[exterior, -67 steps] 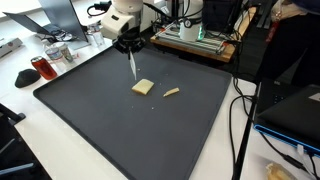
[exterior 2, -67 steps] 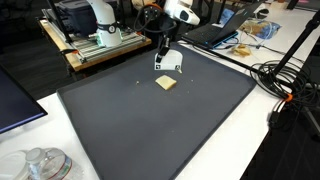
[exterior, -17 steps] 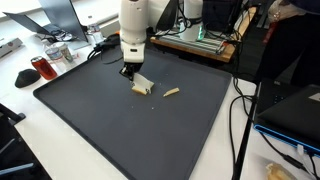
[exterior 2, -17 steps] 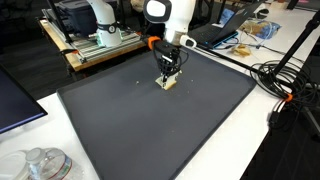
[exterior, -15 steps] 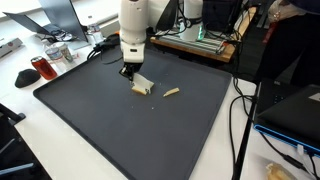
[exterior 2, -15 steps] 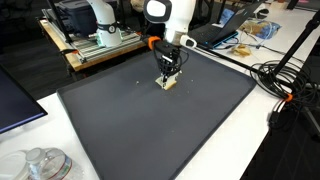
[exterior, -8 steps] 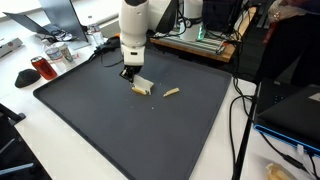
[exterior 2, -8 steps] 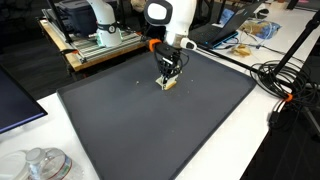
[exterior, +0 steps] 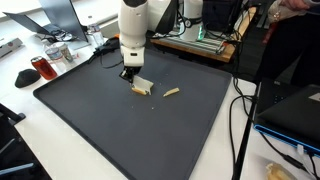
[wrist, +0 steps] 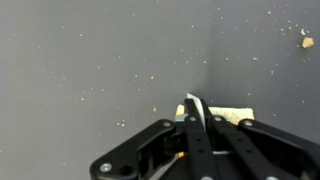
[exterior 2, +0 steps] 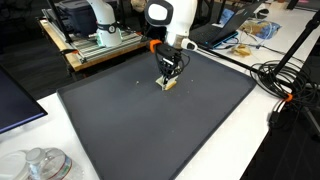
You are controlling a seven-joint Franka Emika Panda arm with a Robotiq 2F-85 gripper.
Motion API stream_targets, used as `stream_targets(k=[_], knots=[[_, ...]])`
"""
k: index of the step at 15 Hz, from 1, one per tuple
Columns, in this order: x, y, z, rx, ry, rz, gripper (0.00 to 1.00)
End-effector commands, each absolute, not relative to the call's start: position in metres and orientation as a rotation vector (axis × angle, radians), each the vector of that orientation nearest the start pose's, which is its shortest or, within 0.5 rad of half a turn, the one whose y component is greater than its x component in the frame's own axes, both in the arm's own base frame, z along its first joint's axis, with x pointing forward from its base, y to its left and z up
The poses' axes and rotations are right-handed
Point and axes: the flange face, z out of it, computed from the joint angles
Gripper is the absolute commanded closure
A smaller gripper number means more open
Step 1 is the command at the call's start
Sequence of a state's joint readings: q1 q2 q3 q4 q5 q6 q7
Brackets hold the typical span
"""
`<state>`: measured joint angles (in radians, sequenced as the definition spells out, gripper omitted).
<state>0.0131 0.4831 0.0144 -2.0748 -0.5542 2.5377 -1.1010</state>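
Note:
A small tan slice of bread [exterior: 144, 90] [exterior 2: 168, 85] lies on the dark mat [exterior: 120, 130] [exterior 2: 150, 130], toward its far side. My gripper [exterior: 128, 72] [exterior 2: 168, 70] stands upright right over it, shut on a thin white blade [wrist: 192, 103] that points down. In the wrist view the blade's tip sticks out past the top edge of the bread [wrist: 232, 113], and the black fingers [wrist: 205, 140] hide the slice's near part. A small tan crust piece [exterior: 171, 92] lies on the mat just beside the slice.
Crumbs [wrist: 307, 42] dot the mat. Off its edge are a red drink can [exterior: 42, 68], a laptop [exterior: 60, 15], a wooden stand with electronics [exterior: 195, 40] [exterior 2: 95, 45], loose cables [exterior: 240, 120] [exterior 2: 290, 85] and clear containers [exterior 2: 40, 165].
Since 4.5 s ago the gripper has come down with the blade onto the bread. Over the last second it has barely moved.

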Motion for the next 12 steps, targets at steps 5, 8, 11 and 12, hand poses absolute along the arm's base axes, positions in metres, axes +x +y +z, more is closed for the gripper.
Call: stream_targets(k=[5, 8, 11, 12], knots=[[0.579, 0.029, 0.164, 2.017, 2.179, -0.272, 0.99], [0.579, 0.035, 0.167, 2.006, 2.205, -0.25, 0.99], [0.579, 0.043, 0.169, 2.009, 2.25, -0.216, 0.99], [0.578, 0.045, 0.17, 2.01, 2.262, -0.209, 0.99]])
